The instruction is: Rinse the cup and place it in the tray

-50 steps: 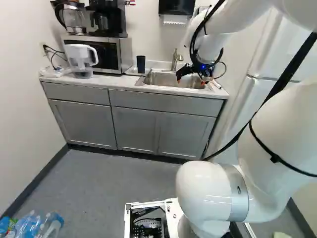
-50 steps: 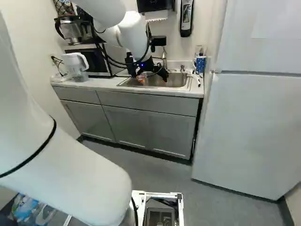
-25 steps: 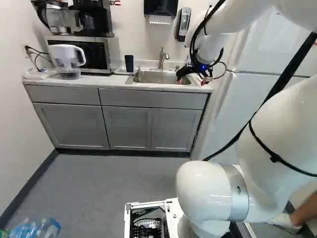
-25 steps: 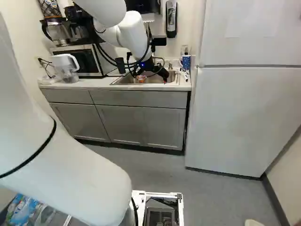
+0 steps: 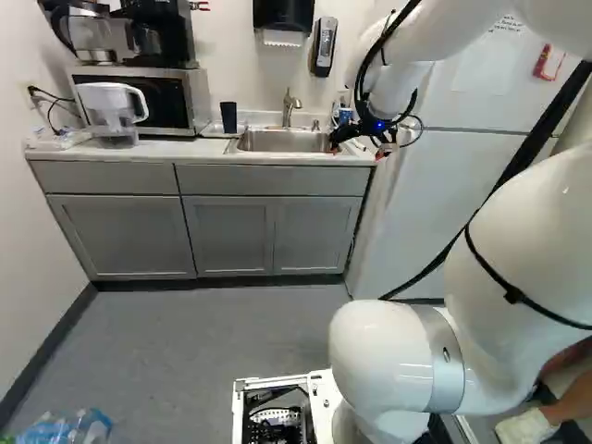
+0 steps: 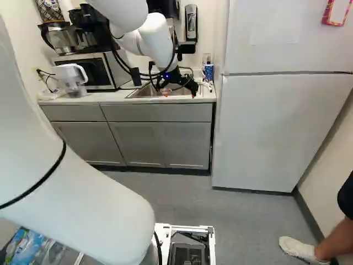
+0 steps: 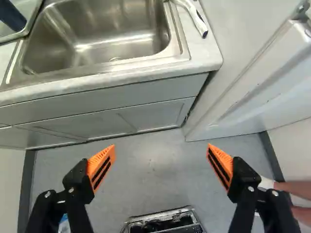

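Shown w/ gripper (image 5: 357, 151) wide open: orange pads (image 7: 99, 158) well apart in wrist view, holding & touching nothing. Hangs at upper R-ctr of left base view, nr R end of sink (image 5: 282, 141). Vs prev frame: base (image 5: 324, 387) has moved, w/ counter (image 5: 166, 149) shifted L in both base views; same arm (image 5: 398, 85) pose rel to lowest joint (image 5: 365, 427). See dark cup (image 5: 228, 117) upright on tray (image 7: 32, 24), upper L-ctr of left base view, L of sink; wider end up, long axis vert.
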You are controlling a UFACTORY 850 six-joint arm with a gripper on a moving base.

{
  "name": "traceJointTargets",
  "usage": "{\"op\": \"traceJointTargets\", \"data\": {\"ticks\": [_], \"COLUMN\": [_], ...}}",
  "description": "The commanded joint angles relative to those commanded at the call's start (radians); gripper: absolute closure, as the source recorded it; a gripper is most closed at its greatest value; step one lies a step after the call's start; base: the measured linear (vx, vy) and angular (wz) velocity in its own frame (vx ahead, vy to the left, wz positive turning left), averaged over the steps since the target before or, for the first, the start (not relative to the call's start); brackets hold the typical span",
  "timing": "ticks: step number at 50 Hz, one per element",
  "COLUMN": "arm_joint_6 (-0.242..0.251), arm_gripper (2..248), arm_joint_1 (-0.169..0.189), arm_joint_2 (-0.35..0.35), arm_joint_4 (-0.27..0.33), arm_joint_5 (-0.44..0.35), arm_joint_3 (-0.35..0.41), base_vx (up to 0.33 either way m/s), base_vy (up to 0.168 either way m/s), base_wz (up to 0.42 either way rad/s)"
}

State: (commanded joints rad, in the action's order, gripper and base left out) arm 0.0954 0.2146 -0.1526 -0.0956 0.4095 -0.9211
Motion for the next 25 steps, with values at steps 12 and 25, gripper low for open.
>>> {"op": "traceJointTargets", "data": {"ticks": [12, 25], "arm_joint_6": [0.000, 0.000], "arm_gripper": [3, 3], "arm_joint_1": [0.000, 0.000], "arm_joint_2": [0.000, 0.000], "arm_joint_4": [0.000, 0.000], "arm_joint_5": [0.000, 0.000], "arm_joint_3": [0.000, 0.000], "base_vx": [-0.002, 0.000], "base_vy": [0.001, 0.000], "base_wz": [-0.001, 0.000]}}
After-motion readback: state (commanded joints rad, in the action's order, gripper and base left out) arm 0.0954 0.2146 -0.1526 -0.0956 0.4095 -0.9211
